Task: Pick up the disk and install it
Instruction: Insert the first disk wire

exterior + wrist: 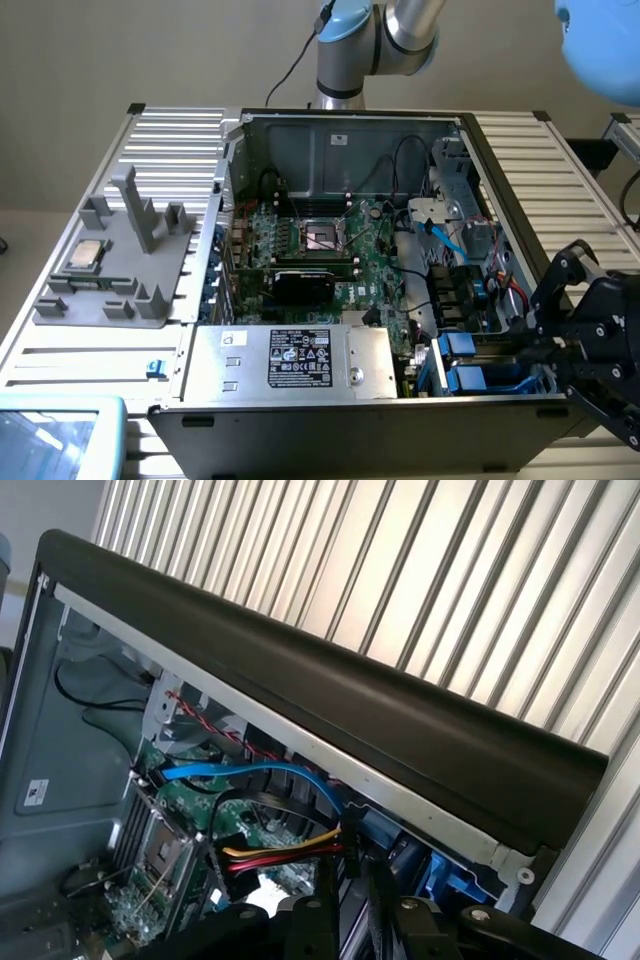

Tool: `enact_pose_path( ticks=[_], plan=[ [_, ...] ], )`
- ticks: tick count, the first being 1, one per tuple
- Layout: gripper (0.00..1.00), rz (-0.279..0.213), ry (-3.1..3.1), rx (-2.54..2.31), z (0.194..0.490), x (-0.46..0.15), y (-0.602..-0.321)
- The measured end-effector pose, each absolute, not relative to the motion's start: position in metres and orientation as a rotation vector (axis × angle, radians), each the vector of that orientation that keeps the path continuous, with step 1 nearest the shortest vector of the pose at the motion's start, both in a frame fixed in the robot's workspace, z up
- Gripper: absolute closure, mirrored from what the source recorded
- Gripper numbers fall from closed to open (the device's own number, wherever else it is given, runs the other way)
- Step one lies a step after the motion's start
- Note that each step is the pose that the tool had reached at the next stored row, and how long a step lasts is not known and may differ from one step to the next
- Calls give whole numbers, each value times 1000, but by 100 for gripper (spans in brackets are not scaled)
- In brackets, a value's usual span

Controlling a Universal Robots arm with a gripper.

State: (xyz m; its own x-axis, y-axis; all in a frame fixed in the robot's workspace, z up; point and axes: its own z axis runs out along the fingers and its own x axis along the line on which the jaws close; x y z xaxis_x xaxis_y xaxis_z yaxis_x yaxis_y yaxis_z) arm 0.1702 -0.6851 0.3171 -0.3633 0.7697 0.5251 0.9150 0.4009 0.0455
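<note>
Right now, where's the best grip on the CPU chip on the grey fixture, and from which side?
Probably its two opposite edges, from straight above. The CPU chip lies flat on the grey fixture; raised blocks and a tall post beside it crowd any sideways approach.

Robot arm (405, 25) of smooth silver tube sections, joined by rounded joints with pale blue caps (345, 22). A thin black cable (296, 62) runs beside it. Another pale blue cap (605, 45) appears large and blurred. The gripper (548, 335) is matte black, built of angular linked bars, with several small silver screws (470, 914) on its body.
</note>
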Motion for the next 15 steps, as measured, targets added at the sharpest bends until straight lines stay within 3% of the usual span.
enact_pose_path(
  ticks=[15],
  plan=[
    [75, -454, -2256, -1416, 316, 170, -685]
  ],
)
